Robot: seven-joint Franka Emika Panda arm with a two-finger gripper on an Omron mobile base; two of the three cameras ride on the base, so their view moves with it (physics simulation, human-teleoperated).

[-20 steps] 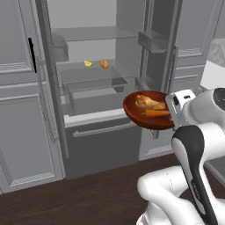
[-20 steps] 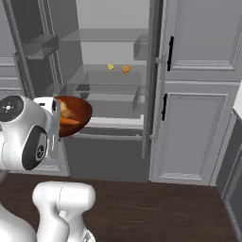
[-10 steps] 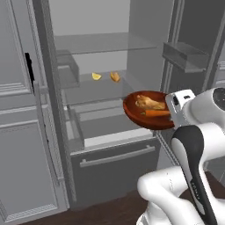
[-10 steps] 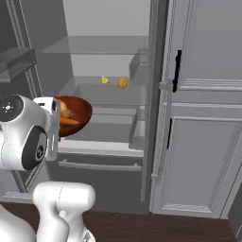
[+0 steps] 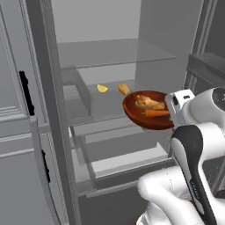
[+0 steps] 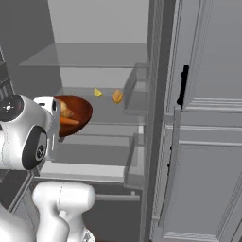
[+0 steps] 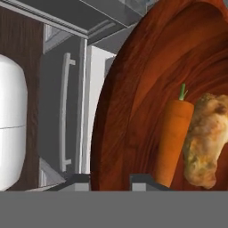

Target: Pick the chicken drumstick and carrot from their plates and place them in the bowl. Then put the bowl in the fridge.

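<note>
The reddish-brown bowl (image 5: 139,117) (image 6: 79,109) hangs in the air in front of the open fridge (image 5: 110,52) (image 6: 94,54), at the height of its middle shelf. In the bowl lie the golden chicken drumstick (image 5: 149,103) (image 7: 207,142) and the orange carrot (image 5: 156,113) (image 7: 176,138), side by side. My gripper (image 5: 172,115) (image 7: 110,180) is shut on the bowl's rim (image 7: 116,111) at the side nearest me. The plates are out of view.
A yellow wedge (image 5: 102,88) (image 6: 98,92) and an orange wedge (image 5: 123,88) (image 6: 117,96) lie on the fridge's middle shelf behind the bowl. Door bins (image 5: 206,66) (image 6: 137,90) flank the opening. A closed drawer (image 5: 127,158) sits below. Grey cabinet doors with black handles (image 5: 26,92) (image 6: 183,85) stand beside the fridge.
The whole picture has grown and shifted: the base has driven closer to the fridge. The bowl with both foods has stayed in my grip in front of the arm.
</note>
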